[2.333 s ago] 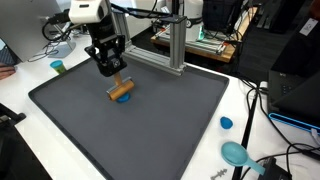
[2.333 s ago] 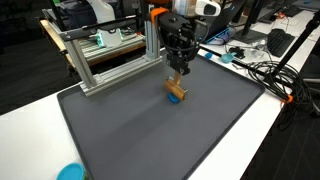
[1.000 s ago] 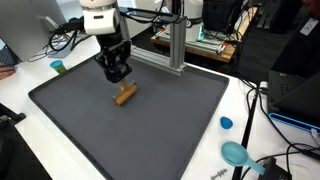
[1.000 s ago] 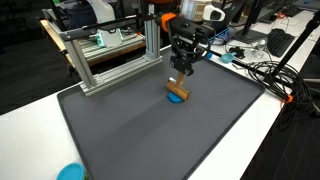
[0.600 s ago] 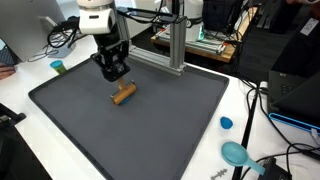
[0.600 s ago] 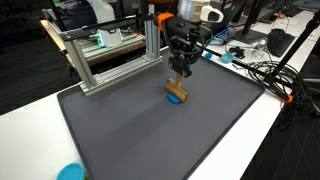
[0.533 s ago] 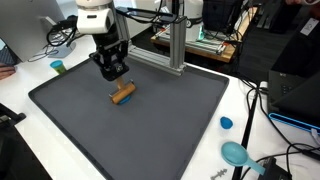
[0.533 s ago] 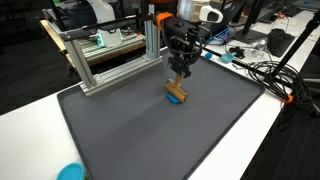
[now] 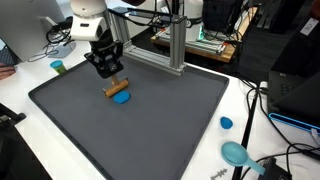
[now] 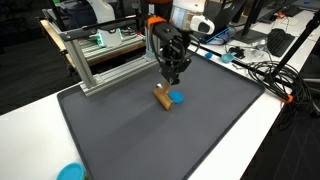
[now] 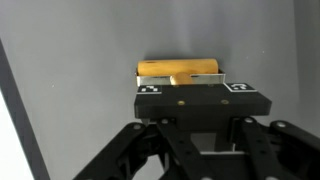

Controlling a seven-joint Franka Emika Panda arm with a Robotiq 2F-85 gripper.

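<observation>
Gripper [image 9: 111, 78] clamped on wooden cylinder [image 9: 116, 89]; blue disc [image 9: 122, 98] at 4 o'clock, on dark tabletop [image 9: 170, 125].

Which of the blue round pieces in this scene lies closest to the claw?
The small blue disc on the dark mat, right beside the wooden cylinder below the claw. The blue cap and larger teal piece sit off the mat, far away.

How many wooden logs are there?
1. The wooden log is over the dark mat, next to the blue disc, just under the pincer. More could hide behind the arm.
</observation>
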